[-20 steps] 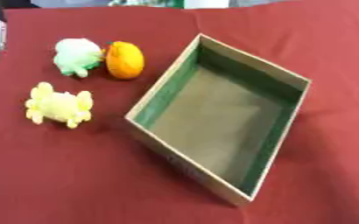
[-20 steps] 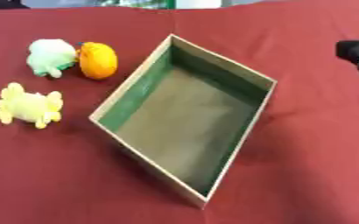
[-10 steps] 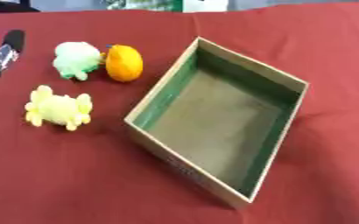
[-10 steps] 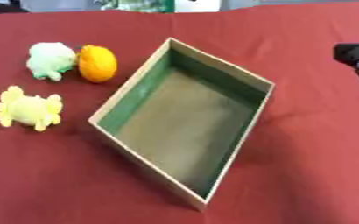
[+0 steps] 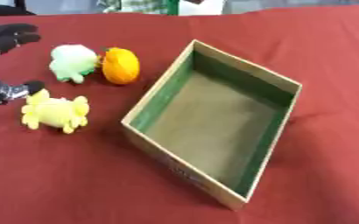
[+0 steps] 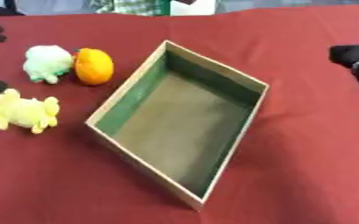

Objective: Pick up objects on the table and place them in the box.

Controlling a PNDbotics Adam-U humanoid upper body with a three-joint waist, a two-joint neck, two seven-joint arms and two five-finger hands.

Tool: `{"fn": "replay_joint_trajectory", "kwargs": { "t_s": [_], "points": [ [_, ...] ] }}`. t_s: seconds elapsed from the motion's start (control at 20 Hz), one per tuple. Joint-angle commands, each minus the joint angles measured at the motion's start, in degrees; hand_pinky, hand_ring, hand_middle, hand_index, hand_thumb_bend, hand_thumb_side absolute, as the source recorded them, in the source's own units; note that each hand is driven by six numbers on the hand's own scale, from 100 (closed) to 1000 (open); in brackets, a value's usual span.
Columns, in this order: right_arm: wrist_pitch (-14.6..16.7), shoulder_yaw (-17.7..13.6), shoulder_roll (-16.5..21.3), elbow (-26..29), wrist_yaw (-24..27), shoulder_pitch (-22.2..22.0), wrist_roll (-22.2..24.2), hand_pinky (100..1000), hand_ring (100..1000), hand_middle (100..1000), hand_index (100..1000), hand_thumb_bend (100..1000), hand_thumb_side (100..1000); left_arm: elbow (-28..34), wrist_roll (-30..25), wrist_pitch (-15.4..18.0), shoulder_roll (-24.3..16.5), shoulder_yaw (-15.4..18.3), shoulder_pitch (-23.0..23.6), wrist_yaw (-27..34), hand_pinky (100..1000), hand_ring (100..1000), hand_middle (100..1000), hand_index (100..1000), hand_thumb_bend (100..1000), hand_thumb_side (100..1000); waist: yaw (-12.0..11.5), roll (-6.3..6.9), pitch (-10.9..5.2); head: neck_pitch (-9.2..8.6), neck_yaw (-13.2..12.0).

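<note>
Left robot hand (image 5: 6, 65) at worktop (image 5: 75, 175) edge, spread, thumb tip beside yellow toy (image 5: 54, 113). Reach step; box (image 5: 213, 131) empty. Next: close round toy, lift.

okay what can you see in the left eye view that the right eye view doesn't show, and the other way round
Only the left eye view shows much of the robot's black left hand at the left edge, fingers spread near the yellow plush toy; the right eye view catches just dark tips there. Only the right eye view shows much of the black right hand at the right edge. Both show the pale green plush toy, the orange round toy, the open green-lined cardboard box with nothing in it, and the red tablecloth.
</note>
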State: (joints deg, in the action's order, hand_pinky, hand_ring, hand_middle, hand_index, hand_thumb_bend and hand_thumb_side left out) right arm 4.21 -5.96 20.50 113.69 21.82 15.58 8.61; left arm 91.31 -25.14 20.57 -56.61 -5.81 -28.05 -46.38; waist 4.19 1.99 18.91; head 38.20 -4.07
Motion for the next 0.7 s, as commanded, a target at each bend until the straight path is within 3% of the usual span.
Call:
{"fn": "replay_joint_trajectory", "kwargs": {
  "t_s": [0.05,0.35,0.7],
  "points": [
    [0.0,-0.1,1.3,0.9,0.3,0.2,0.1,828,742,527,906,100,660,3.2,-13.7,1.4,-0.7,2.7,-1.6,1.9,820,908,1000,1000,494,908,-0.2,-0.03,-1.27,-0.55,0.3],
    [-0.2,-0.1,1.2,0.9,0.2,0.1,0.3,829,743,527,907,100,658,4.8,-22.8,0.8,-0.3,3.0,-2.3,5.1,832,921,1000,1000,558,810,0.0,-0.03,-1.26,-0.45,0.6],
    [-0.3,0.0,0.9,0.9,0.1,0.1,0.5,830,744,526,907,100,657,2.7,-26.1,0.5,1.0,1.9,-4.2,1.4,825,912,985,1000,587,768,0.3,-0.12,-1.18,-0.82,0.7]
  ]
}}
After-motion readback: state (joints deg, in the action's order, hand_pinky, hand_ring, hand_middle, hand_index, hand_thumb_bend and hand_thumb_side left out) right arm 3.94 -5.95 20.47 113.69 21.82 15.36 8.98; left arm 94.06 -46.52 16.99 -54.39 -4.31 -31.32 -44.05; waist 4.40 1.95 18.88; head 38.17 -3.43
